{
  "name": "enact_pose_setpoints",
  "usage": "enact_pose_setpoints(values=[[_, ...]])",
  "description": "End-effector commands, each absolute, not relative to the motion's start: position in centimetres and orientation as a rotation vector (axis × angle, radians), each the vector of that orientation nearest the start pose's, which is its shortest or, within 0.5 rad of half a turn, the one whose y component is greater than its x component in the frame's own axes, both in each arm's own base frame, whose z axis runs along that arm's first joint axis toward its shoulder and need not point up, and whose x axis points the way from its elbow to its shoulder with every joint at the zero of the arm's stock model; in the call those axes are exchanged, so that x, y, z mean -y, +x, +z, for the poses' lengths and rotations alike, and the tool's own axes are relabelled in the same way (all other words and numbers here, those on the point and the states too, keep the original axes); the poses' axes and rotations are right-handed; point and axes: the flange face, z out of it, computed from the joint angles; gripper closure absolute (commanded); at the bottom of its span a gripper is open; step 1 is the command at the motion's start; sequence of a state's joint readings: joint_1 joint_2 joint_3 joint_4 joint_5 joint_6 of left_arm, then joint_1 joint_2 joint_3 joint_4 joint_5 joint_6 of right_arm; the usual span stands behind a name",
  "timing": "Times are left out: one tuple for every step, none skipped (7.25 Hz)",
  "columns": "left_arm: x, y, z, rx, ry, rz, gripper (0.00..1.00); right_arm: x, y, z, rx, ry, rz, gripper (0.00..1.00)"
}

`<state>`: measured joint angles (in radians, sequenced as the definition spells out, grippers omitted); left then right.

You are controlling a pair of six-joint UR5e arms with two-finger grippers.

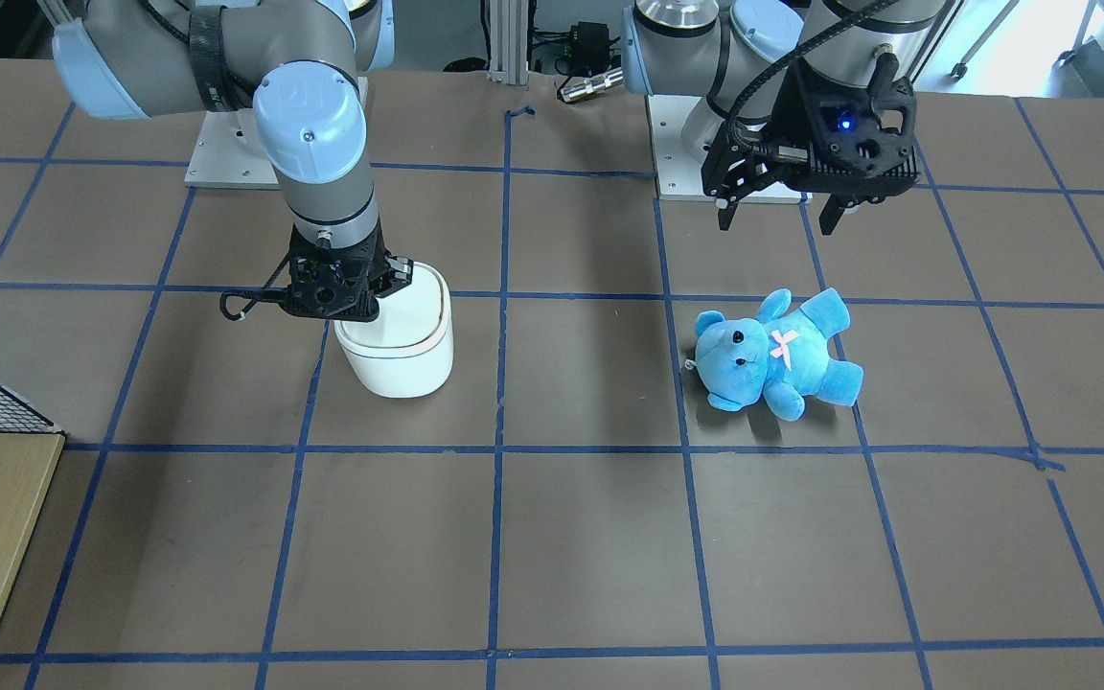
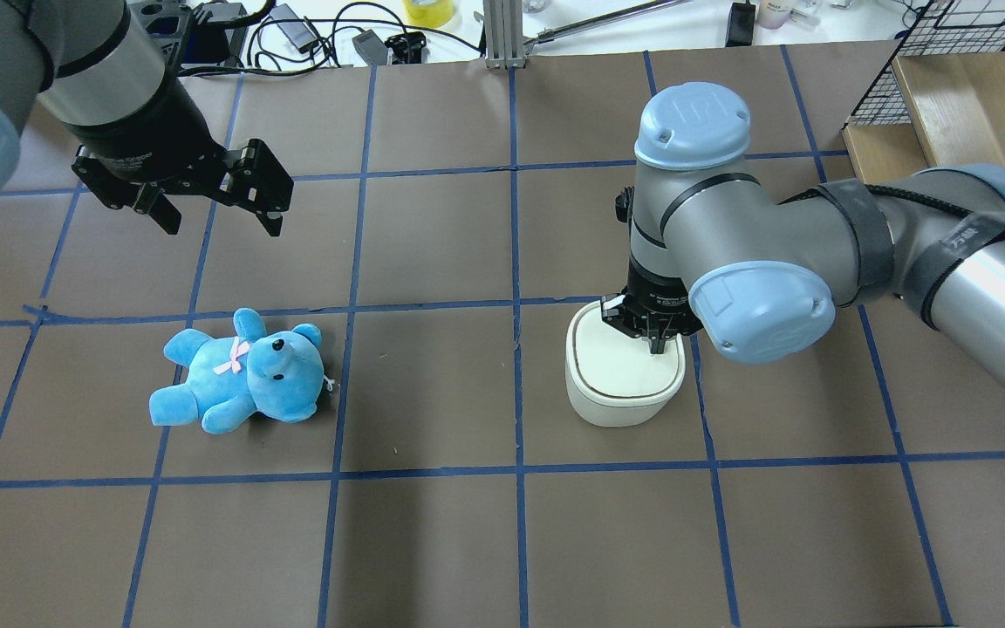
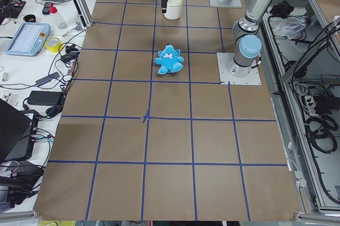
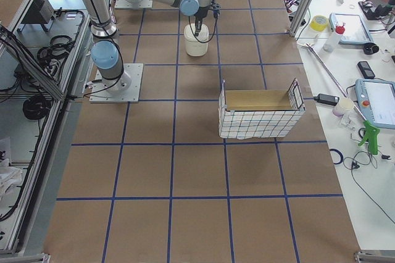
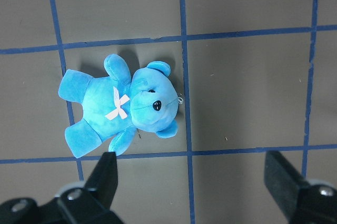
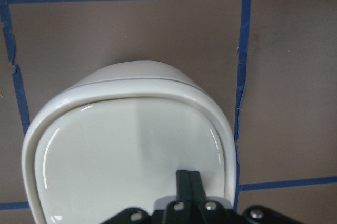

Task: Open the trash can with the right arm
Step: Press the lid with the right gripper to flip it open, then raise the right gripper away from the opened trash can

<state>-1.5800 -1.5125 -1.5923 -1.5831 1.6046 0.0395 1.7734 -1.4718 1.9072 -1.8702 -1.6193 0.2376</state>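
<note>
The white trash can (image 2: 620, 384) stands on the brown table right of centre, its lid down and flat. It also shows in the front view (image 1: 408, 355) and fills the right wrist view (image 6: 131, 150). My right gripper (image 2: 655, 336) points straight down over the lid's far right part. Its fingers (image 6: 188, 179) are shut together with the tips at the lid surface, holding nothing. It also shows in the front view (image 1: 360, 287). My left gripper (image 2: 219, 222) hangs open and empty above the table, behind the blue bear; the left wrist view (image 5: 194, 182) shows it too.
A blue plush bear (image 2: 241, 375) lies on its back on the left half, also in the left wrist view (image 5: 121, 105). A wire basket lined with cardboard (image 2: 947, 78) stands at the far right corner. Cables and devices (image 2: 311, 35) lie along the far edge.
</note>
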Motion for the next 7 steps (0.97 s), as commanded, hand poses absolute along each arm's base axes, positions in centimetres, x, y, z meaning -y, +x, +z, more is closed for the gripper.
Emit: enact_pose_setpoints(values=[[46.8,-13.5,50.4,-3.106,0.076,-0.037,0.0,45.2,22.4,32.5,-3.207,0.05,0.135,0.27],[46.8,-13.4,50.4,-3.106,0.073,-0.037,0.0,46.2,22.4,36.4,-3.186,0.055,0.033,0.0],[46.8,-13.4,50.4,-3.106,0.076,-0.037,0.0,47.2,22.6,40.0,-3.177,0.051,-0.004,0.0],[46.8,-13.4,50.4,-3.106,0.076,-0.037,0.0,47.9,22.6,44.1,-3.176,0.056,-0.007,0.0],[46.8,-13.4,50.4,-3.106,0.076,-0.037,0.0,48.4,22.7,48.8,-3.17,0.054,-0.037,0.0],[46.8,-13.4,50.4,-3.106,0.076,-0.037,0.0,48.8,22.8,51.6,-3.154,0.055,-0.101,0.0],[46.8,-13.4,50.4,-3.106,0.073,-0.037,0.0,48.8,23.0,52.3,-3.133,0.056,-0.113,0.0]])
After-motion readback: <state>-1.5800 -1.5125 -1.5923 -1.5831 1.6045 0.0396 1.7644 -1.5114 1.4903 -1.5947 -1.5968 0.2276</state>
